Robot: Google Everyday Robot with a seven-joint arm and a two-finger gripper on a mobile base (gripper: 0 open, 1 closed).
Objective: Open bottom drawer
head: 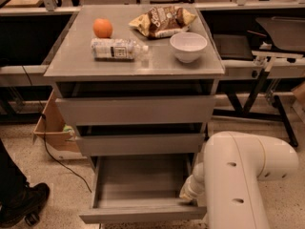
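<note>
The grey cabinet (136,109) has three drawers. The bottom drawer (140,214), the lowest one with the shortest front, is pulled out, and its plain grey tray (140,180) shows empty. The middle drawer (140,143) and the top drawer (136,109) stand a little out too. My white arm (243,175) comes in from the lower right. My gripper (190,191) is at the right front corner of the bottom drawer, mostly in view just left of the arm.
On the cabinet top lie an orange (102,27), a water bottle (116,48), a chip bag (162,20) and a white bowl (188,46). A cardboard box (50,128) and a cable are at the left. A person's shoe (21,204) is at the lower left. Table legs (252,94) stand at the right.
</note>
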